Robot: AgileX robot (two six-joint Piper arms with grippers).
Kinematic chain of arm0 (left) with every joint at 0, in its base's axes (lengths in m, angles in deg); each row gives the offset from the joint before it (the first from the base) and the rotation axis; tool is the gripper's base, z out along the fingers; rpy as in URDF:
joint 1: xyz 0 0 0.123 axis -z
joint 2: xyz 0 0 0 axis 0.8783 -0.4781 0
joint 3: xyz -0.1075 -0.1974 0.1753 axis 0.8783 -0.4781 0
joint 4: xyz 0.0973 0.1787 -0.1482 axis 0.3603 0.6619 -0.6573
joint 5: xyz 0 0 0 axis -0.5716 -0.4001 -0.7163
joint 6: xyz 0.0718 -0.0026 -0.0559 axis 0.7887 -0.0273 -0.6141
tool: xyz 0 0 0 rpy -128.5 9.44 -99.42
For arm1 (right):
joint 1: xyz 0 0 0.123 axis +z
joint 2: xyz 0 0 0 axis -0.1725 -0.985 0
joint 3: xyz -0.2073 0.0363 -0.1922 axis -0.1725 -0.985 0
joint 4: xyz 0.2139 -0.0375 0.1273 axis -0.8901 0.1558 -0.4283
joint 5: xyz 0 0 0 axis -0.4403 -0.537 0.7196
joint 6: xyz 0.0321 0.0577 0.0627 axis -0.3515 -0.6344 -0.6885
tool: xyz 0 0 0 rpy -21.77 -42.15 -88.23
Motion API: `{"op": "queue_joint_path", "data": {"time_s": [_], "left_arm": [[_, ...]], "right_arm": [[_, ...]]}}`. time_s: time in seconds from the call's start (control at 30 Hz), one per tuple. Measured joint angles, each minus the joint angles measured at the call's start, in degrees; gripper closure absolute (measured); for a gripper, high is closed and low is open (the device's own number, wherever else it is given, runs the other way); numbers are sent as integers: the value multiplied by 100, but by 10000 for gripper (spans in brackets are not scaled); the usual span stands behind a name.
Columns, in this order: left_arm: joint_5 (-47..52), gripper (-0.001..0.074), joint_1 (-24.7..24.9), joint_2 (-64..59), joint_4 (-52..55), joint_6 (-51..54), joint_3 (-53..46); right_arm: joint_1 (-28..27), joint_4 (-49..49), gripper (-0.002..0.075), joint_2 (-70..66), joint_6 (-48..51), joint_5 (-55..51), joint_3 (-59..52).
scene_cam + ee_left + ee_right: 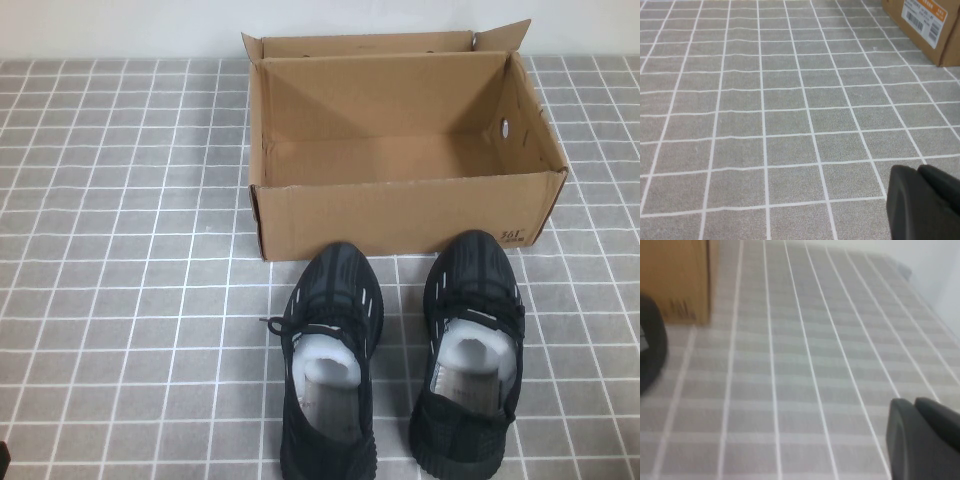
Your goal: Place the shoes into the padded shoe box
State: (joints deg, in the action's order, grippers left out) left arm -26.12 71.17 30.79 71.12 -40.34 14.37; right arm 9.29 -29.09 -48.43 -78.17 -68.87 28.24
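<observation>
Both wrist views show matte black, rounded, seemingly plastic fingers (920, 205).

Grey gridded tabletop against a pale wall

A grey cloth (120, 250) with thin white grid lines covers the whole work surface; a plain whitish wall (120, 25) rises behind its far edge; the light is soft and even, with only faint shadows on the cloth.

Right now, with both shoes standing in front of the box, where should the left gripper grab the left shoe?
Probably from above, across the collar of the left shoe: it stands upright, opening up, toe toward the box. The paper stuffing fills only the toe end of the opening, so pinch the sides. The left gripper and right gripper hang off to the sides.
</observation>
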Motion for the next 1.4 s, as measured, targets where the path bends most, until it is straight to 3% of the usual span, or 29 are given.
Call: {"op": "queue_joint_path", "data": {"time_s": [0.27, 0.73, 1.03, 1.23, 1.4], "left_arm": [[0, 739, 0, 0, 0, 0, 0], [0, 739, 0, 0, 0, 0, 0], [0, 739, 0, 0, 0, 0, 0], [0, 739, 0, 0, 0, 0, 0], [0, 739, 0, 0, 0, 0, 0]], "right_arm": [[0, 11, 733, 0, -16, 2752, 0], [0, -6, 733, 0, -25, 3340, 0], [0, -541, 733, 0, -882, 5529, 57], [0, -1481, 733, 0, -1064, 5463, 935], [0, -1725, 733, -182, -1042, 4302, 2310]]}}
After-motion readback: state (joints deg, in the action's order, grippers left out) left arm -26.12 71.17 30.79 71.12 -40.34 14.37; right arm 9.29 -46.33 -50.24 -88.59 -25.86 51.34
